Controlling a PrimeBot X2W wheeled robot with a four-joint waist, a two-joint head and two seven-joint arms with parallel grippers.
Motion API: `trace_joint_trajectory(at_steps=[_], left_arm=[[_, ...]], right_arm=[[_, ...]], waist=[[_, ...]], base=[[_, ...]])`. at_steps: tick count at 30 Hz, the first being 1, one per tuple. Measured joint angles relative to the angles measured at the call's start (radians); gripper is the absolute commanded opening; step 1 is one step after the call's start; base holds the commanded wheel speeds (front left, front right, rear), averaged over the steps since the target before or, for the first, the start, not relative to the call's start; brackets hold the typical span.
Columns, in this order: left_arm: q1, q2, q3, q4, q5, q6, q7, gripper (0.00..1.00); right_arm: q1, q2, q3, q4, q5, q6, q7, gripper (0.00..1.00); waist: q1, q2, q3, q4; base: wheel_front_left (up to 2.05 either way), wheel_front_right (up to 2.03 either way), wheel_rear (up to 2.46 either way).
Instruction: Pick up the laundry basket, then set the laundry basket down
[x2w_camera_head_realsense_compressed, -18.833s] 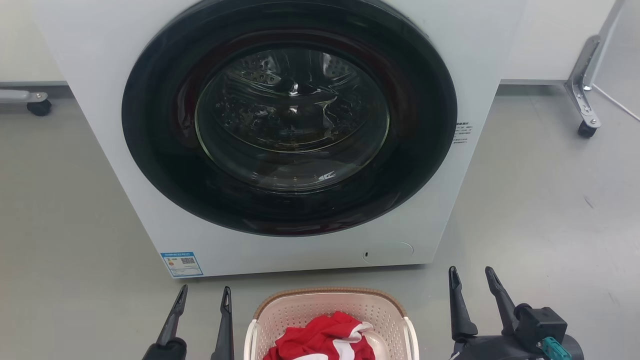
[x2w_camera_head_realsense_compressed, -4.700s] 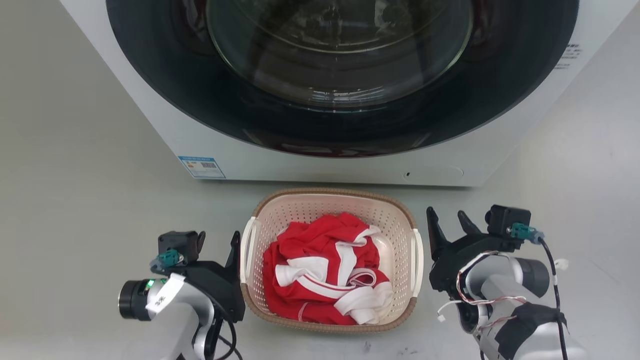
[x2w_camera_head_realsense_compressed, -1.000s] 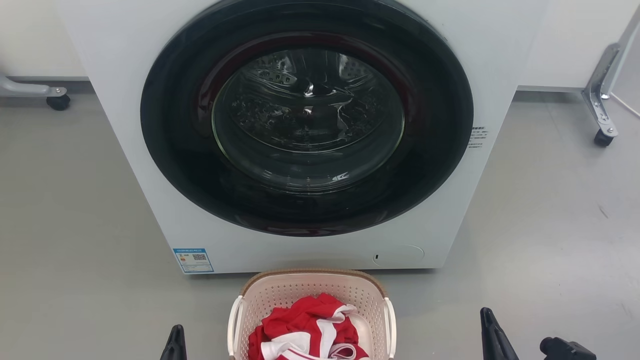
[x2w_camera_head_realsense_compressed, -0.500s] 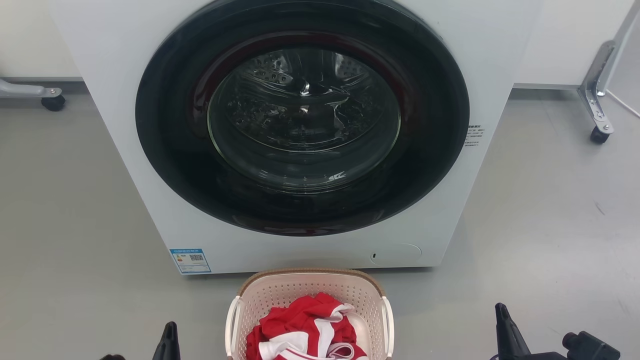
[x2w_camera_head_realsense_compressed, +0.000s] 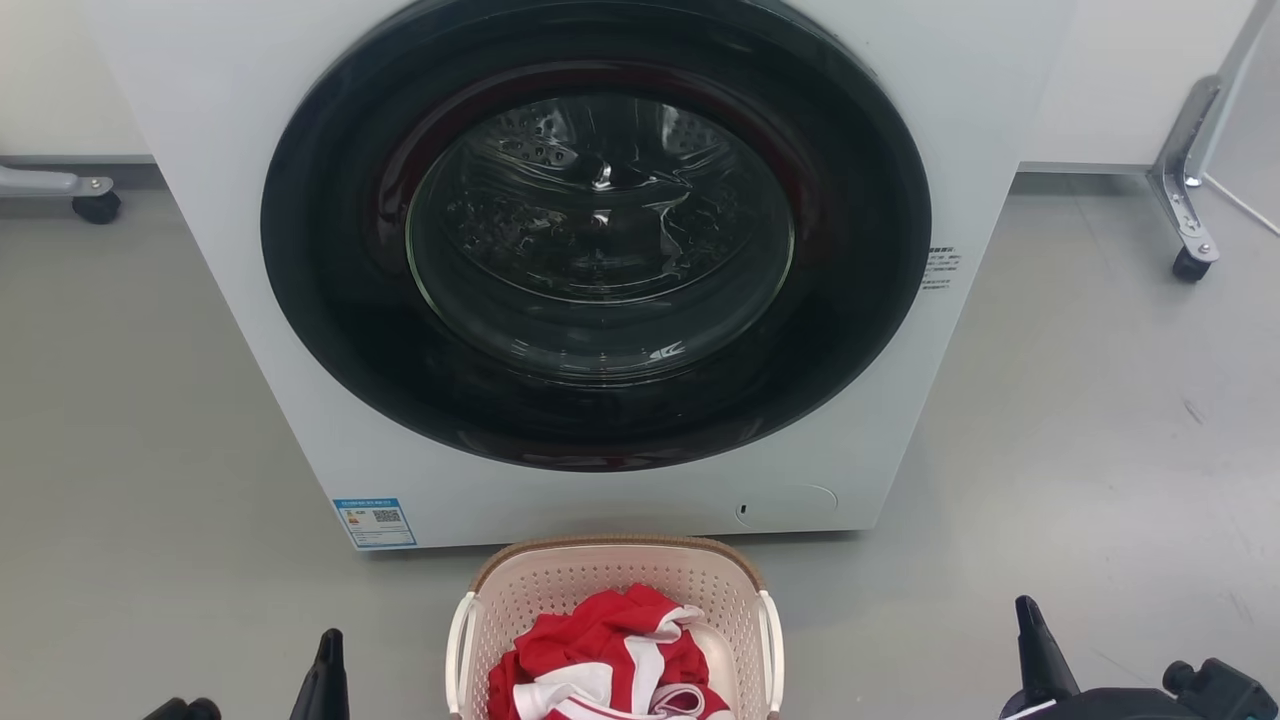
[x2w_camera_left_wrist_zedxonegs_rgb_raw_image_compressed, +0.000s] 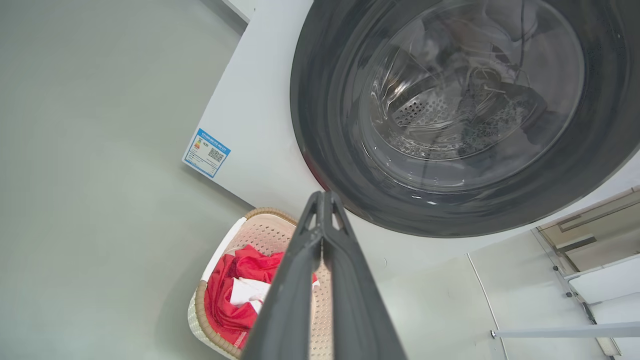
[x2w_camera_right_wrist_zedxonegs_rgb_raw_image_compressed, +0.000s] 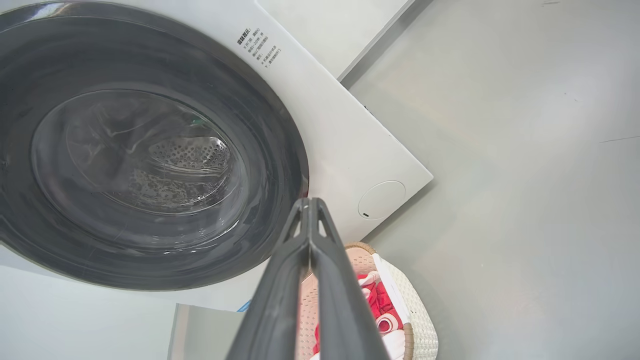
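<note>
Where the washer (x2w_camera_head_realsense_compressed: 200, 300) meets the floor (x2w_camera_head_realsense_compressed: 1050, 450), you have the basket (x2w_camera_head_realsense_compressed: 600, 585) standing upright on the floor, just in front of the washer and below its round glass door (x2w_camera_head_realsense_compressed: 600, 230). A bundle of red and white cloth (x2w_camera_head_realsense_compressed: 610, 650) lies in the basket, heaped near its middle and staying well below the brown rim. Through the door glass you can see the perforated drum, but with the reflections you cannot tell whether it holds anything.

Your left end effector (x2w_camera_left_wrist_zedxonegs_rgb_raw_image_compressed: 324, 200) has its two fingers pressed together at the tips, with nothing between them. Your right end effector (x2w_camera_right_wrist_zedxonegs_rgb_raw_image_compressed: 310, 202) is closed the same way and holds nothing. In the head view the left one (x2w_camera_head_realsense_compressed: 325, 665) and the right one (x2w_camera_head_realsense_compressed: 1030, 640) stand either side of the basket, both apart from it, the right farther off.
</note>
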Motion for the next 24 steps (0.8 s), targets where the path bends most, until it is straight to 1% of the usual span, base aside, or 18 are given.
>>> trace_joint_trajectory(at_steps=[3,4,24], left_arm=[[-0.007,-0.001,0.011,0.006,-0.034,-0.008,0.011,0.00],[-0.016,-0.002,0.017,0.008,-0.069,-0.012,0.018,0.00],[-0.064,-0.011,0.072,0.028,-0.336,-0.063,0.090,0.00]], right_arm=[[-0.003,0.002,-0.015,0.004,0.037,0.009,0.010,0.00],[-0.007,0.002,-0.023,0.007,0.062,0.010,0.018,0.00],[-0.040,0.008,-0.117,0.023,0.308,0.062,0.088,0.00]], waist=[[0.0000,0.0000,0.001,-0.002],[0.0000,-0.0001,0.001,-0.003],[-0.0002,0.0000,0.005,-0.016]], base=[[0.00,0.00,0.00],[0.00,0.00,0.00],[0.00,0.00,0.00]])
